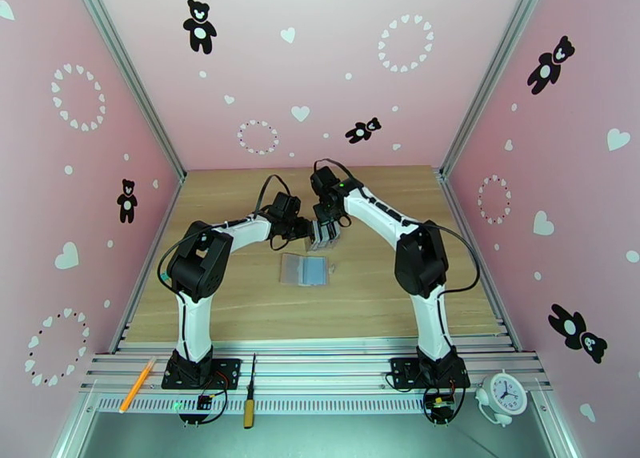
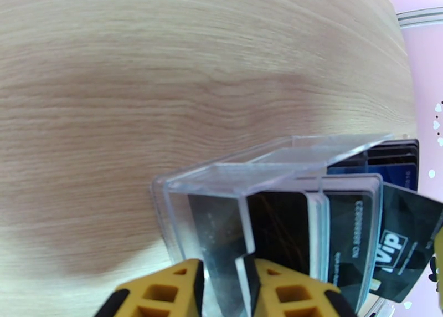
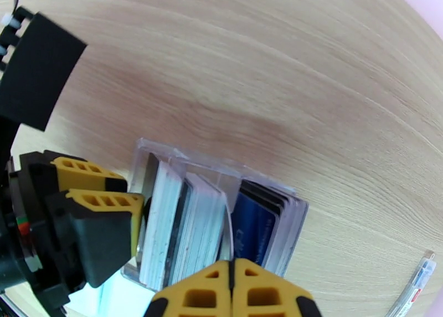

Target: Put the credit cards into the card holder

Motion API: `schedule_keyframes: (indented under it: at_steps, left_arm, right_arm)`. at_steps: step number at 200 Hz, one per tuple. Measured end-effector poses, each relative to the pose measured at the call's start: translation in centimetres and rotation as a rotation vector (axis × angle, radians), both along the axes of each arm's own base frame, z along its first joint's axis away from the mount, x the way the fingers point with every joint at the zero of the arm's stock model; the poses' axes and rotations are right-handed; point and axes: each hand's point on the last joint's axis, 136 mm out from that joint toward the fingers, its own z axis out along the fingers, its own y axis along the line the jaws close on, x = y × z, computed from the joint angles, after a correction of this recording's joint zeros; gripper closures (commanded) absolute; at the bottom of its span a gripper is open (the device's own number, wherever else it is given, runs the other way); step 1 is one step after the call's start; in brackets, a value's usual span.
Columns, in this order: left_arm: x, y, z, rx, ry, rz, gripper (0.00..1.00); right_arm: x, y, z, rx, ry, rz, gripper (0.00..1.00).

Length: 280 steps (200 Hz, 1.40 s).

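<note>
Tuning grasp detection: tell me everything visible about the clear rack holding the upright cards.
The clear acrylic rack is a small transparent open-topped box standing on the light wooden table, with a divider making two compartments. Upright cards stand on edge in both: white-edged and dark ones in one, blue and dark in the other. The left tool straddles one end wall, apparently clamping it. The right tool, shut, sits close above the card tops.

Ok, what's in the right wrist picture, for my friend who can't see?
A clear rack of upright cards stands on a wooden table. The left end effector pinches one end of the rack, and the right end effector hangs shut at the bottom edge.
</note>
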Motion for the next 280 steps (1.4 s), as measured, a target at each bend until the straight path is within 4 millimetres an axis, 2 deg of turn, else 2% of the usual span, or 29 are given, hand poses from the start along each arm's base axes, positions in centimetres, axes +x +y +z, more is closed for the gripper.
schedule_keyframes:
  at_steps: [31,68,90,112,137,157,216,236,280]
  left_arm:
    - [-0.3,0.1,-0.2,0.007,0.013,0.000,0.56]
    - [-0.7,0.3,0.1,0.016,0.029,0.000,0.56]
    - [-0.8,0.5,1.8,0.011,0.009,-0.005,0.55]
    - [-0.9,0.6,4.4,-0.001,-0.042,-0.008,0.55]
    - [-1.4,1.1,7.2,-0.010,-0.099,-0.009,0.55]
    - [-2.3,1.8,7.6,0.005,-0.106,-0.018,0.56]
    - [-6.9,5.0,2.2,0.158,0.018,-0.053,0.62]
    - [-8.2,5.6,1.6,0.196,0.034,-0.070,0.64]
    - [-9.7,5.1,1.2,0.270,0.017,-0.122,0.69]
  right_arm:
    - [-0.5,-0.1,3.1,0.045,-0.043,-0.005,1.00]
    - [-1.6,-0.6,7.9,0.129,-0.113,-0.019,1.00]
    - [-2.7,-1.2,9.6,0.187,-0.128,-0.030,1.00]
    - [-3.9,-1.8,9.8,0.261,-0.103,-0.045,1.00]
    - [-5.2,-2.3,8.8,0.360,-0.047,-0.068,1.00]
    - [-6.1,-2.3,7.3,0.460,0.016,-0.093,1.00]
    - [-9.6,-0.2,1.7,0.706,0.234,-0.130,1.00]
    - [-10.6,0.3,0.4,0.770,0.288,-0.137,1.00]
    - [-12.2,0.9,-1.6,0.871,0.358,-0.162,1.00]
